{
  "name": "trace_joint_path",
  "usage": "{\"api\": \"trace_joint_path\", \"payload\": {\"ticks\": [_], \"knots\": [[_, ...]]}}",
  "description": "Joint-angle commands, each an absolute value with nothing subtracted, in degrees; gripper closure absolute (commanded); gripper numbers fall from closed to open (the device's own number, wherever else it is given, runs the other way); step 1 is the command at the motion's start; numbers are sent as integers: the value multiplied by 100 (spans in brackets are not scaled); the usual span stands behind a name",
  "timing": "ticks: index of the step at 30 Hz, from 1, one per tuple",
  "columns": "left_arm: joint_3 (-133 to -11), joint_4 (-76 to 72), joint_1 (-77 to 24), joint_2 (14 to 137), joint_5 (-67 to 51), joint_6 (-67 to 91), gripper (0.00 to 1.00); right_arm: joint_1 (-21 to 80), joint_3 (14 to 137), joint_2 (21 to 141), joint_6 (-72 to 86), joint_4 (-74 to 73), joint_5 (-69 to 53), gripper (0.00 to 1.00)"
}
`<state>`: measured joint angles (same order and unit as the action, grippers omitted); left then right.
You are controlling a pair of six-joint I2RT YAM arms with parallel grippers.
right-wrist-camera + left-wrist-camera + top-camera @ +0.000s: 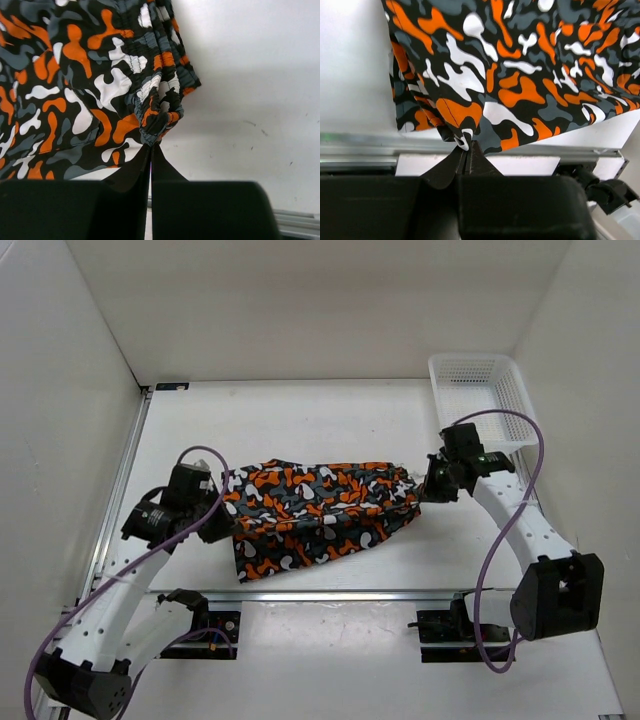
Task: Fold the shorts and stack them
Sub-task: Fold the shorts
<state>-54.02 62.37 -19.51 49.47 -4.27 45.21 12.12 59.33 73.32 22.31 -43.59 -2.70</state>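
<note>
The shorts [320, 512], printed in orange, white, black and grey blotches, hang stretched between both arms above the white table, with a lower flap drooping toward the near edge. My left gripper [226, 502] is shut on the shorts' left corner; in the left wrist view its fingertips [466, 146] pinch a fold of the fabric [520, 75]. At the right end my right gripper [424, 483] is shut on the gathered waistband, and the right wrist view shows that bunched edge [160, 120] clamped at the fingertips [151, 146].
A white mesh basket [480, 400] stands at the back right of the table [300, 410]. White walls close in the left, back and right sides. A metal rail [320, 592] runs along the near edge, just under the hanging flap.
</note>
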Motion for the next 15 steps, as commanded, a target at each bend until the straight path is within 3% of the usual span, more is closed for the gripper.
{"api": "trace_joint_path", "payload": {"ticks": [1,4,5,6,7,8,10,13,15], "knots": [[-5055,6609,-2021,4562,-421,4825,89,1195,5653,7277,2390,-4324,88,100],[-4659,6688,-2083,4298,-692,5044,89,1195,5441,7138,2513,-4263,158,100],[-4597,6688,-2135,4298,-816,5045,71,1195,5371,7067,2514,-4210,80,100],[-4544,6688,-2136,4228,-904,5106,58,1195,5240,7066,2514,-4210,9,89],[-4544,6741,-2136,4228,-984,5106,46,1195,5238,7066,2514,-4210,-52,46],[-4544,6741,-2136,4228,-984,5106,38,1195,5238,6997,2514,-4210,-53,28],[-4876,6881,-2136,4358,-819,5037,12,1195,5343,6926,2514,-4280,131,12],[-5307,6882,-2136,4726,-493,4966,7,1195,5703,6864,2409,-4280,342,11],[-5607,6698,-2136,4973,-247,4843,25,1195,6011,7013,2408,-4280,395,16]]}}
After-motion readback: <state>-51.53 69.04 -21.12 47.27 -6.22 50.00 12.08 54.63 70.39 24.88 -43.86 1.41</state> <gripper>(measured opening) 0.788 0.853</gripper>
